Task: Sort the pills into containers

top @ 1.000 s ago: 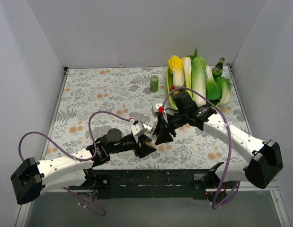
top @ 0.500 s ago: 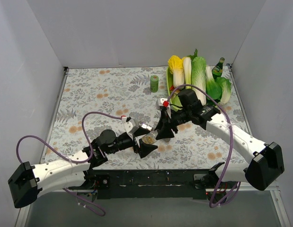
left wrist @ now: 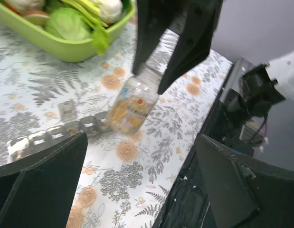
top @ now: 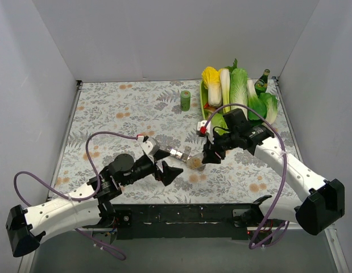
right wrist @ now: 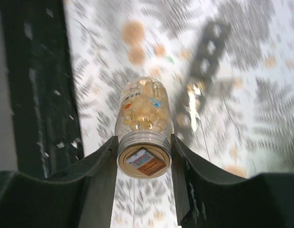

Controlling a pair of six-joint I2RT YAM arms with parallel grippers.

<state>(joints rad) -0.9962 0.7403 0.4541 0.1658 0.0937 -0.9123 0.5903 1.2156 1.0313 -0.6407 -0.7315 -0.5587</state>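
Grey and orange in a fern print, spreading under everything as the tablecloth. Extending in from 4 o'clock in the top view as the right gripper, clamping half-closed jaws around the neck of a clear pill bottle just under its silver cap. Hanging at 9 o'clock of that bottle as the left gripper, gaping as wide as possible and carrying nothing. Lying flat on the cloth between the two as the containers, one narrow silver-grey strip of joined square cells, running its long axis roughly from 9 to 3 o'clock in the top view. Holding the bottle tilted, base down toward the strip's 3 o'clock end and capped mouth up toward the right wrist; touching the strip or just clear of it, impossible to tell. Sitting nearer the strip's middle on the left side, nearer its 3 o'clock end on the right. Probably needing the cap off first, then tipping and working toward 9 o'clock along the row, cell by cell. Showing yellowish pills packed inside the bottle, with the cells too blurred for checking.
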